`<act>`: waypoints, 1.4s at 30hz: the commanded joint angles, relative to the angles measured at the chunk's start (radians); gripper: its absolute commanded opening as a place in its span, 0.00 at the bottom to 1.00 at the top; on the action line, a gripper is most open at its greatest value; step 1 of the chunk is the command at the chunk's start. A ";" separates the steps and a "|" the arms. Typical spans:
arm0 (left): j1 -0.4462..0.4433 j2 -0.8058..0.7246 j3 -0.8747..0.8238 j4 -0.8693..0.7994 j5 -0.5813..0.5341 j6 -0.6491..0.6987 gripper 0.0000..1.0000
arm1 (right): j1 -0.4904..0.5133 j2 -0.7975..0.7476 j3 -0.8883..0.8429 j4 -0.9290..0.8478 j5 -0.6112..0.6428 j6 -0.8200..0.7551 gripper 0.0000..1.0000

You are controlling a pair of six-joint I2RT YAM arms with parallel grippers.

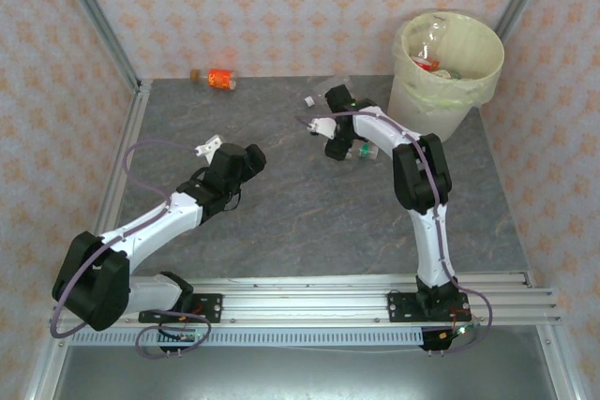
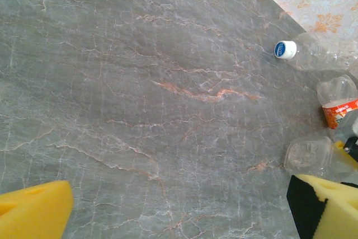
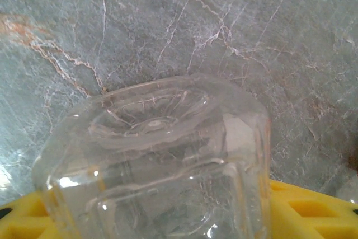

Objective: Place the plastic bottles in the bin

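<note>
Clear plastic bottle (image 3: 162,155) is pictured base-forward, clenched between the yellow pads (image 3: 313,208) of the right claw (image 3: 162,216), with the grey marbled table (image 3: 224,26) below. Whether the bottle is touching the table cannot be told. Beyond that claw and to its right, the bin (image 1: 424,105) is seen in the far corner, lined with a yellowish bag, and several binned bottles (image 1: 433,58) are visible inside it. Well apart on the claw's far left, an orange bottle (image 1: 221,79) is seen lying against the back wall. The left claw (image 2: 180,200) is shown released, its yellow pads spread wide over bare table. Ahead of it and to its right, two more are grouped: a white-capped bottle (image 2: 313,51) farthest off and a cut-off orange-label bottle (image 2: 338,104) nearer, with the right claw's clear bottle (image 2: 310,158) just beside the right-hand pad.
</note>
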 commanded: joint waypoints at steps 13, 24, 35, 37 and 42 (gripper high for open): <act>0.006 -0.013 0.015 0.016 0.025 0.013 1.00 | -0.199 -0.512 -0.128 0.357 -0.263 0.736 0.41; 0.006 -0.009 0.016 0.048 0.054 0.006 1.00 | -0.488 -0.604 -0.073 0.517 -0.360 1.265 0.40; 0.006 -0.022 0.019 0.008 0.051 0.004 1.00 | -0.661 -0.434 0.152 0.505 -0.396 1.543 0.40; 0.007 -0.023 0.020 0.007 0.052 0.003 1.00 | -0.671 -0.403 0.186 0.482 -0.366 1.542 0.40; 0.007 -0.022 0.024 0.007 0.064 0.002 1.00 | -0.671 -0.337 0.244 0.404 -0.266 1.441 0.41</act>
